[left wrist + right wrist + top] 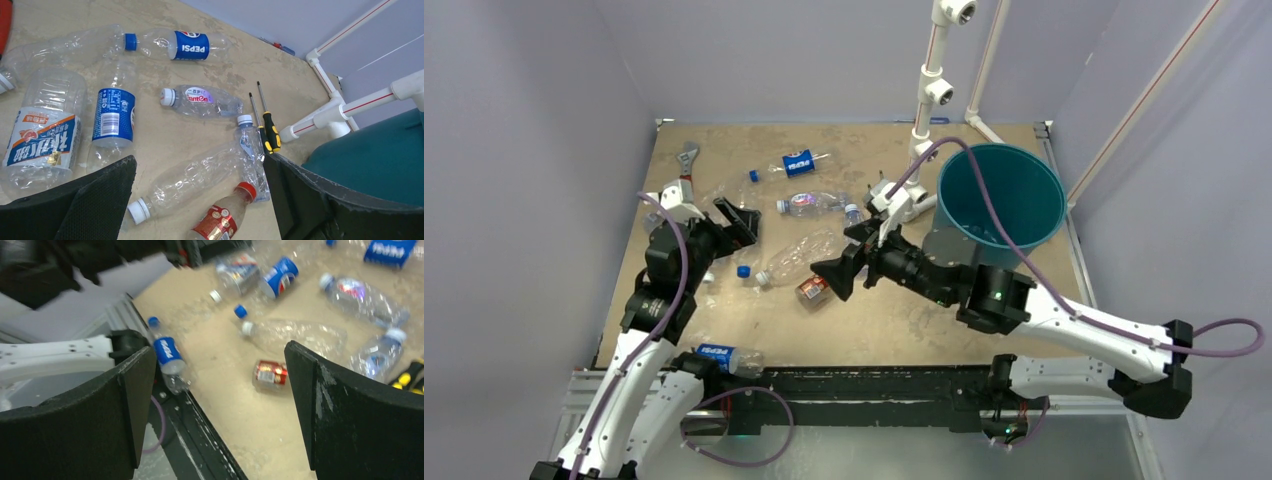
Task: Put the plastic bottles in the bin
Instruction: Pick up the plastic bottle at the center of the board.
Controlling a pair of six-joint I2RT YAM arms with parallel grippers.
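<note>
Several clear plastic bottles lie on the tan table. A Pepsi-label one lies at the back, a white-capped one mid-table, a crushed clear one and a red-label one in front of it. Another Pepsi bottle lies at the near edge. The teal bin stands at the back right. My left gripper is open and empty, left of the pile; in its wrist view it hangs over the crushed bottle. My right gripper is open and empty, just right of the red-label bottle.
Two yellow-and-black screwdrivers lie by the white pipe frame next to the bin. A red-handled wrench lies at the back left. The blue cap of a third Pepsi bottle sits near the crushed bottle. Grey walls enclose the table.
</note>
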